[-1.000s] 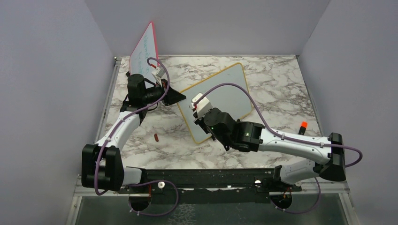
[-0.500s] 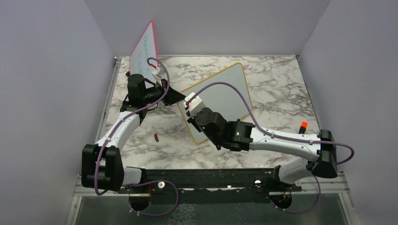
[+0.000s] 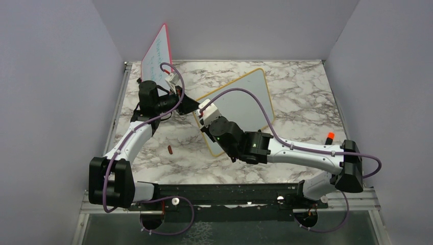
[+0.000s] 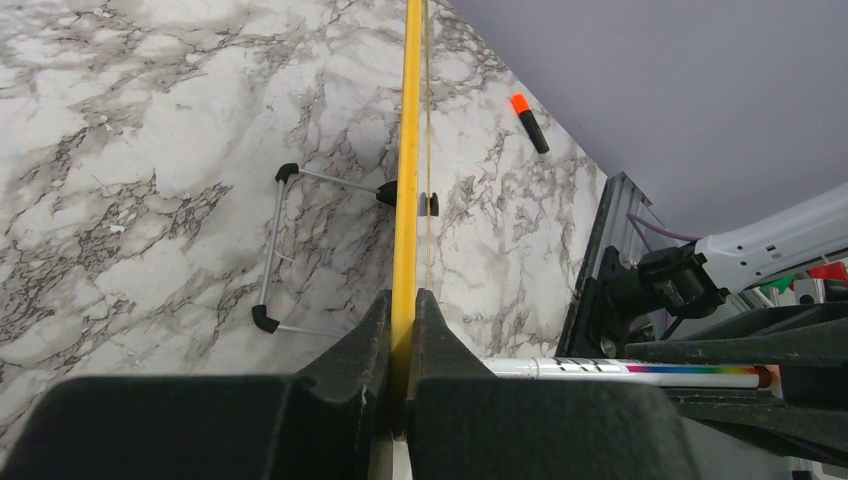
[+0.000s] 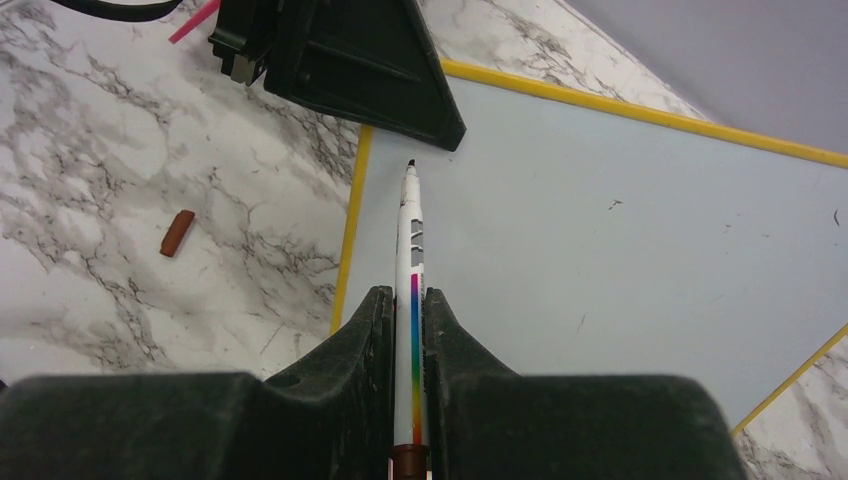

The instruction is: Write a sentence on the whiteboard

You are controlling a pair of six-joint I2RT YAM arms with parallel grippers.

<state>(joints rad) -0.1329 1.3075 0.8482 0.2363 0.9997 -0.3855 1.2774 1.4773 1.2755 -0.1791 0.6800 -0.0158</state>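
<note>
Arms: two, both reaching in from the bottom of the top view toward the middle of the marble table [image 3: 306, 87].
Boards: two.
Whiteboard [image 3: 250, 97]: yellow-framed, at the centre of the top view, turned at a slant. Its white face carries a few small dark specks in the right wrist view.
Red-framed board [image 3: 159, 51]: in the upper left of the top view, standing tilted by the left wall, with faint writing on it.
Left gripper [image 4: 405, 300]: fingers pressed together on the whiteboard's yellow edge, which runs straight up the middle of the left wrist view.
Right gripper [image 5: 410, 295]: fingers closed around the marker barrel, at the bottom centre of the right wrist view.
Markers: two.
Marker [image 5: 411, 230]: white with a rainbow stripe, dark tip pointing up the frame over the board's face, just inside the left frame edge and just below the left gripper. Whether the tip touches the surface cannot be told.
Orange-tipped marker [image 3: 329, 137]: lying on the table at the right of the top view, well apart from the whiteboard.
Cap [image 5: 177, 232]: one, red-brown, loose on the marble left of the whiteboard.
Wire stand [image 4: 272, 250]: one, under the whiteboard, with two black feet showing on the marble at the left of the left wrist view.
</note>
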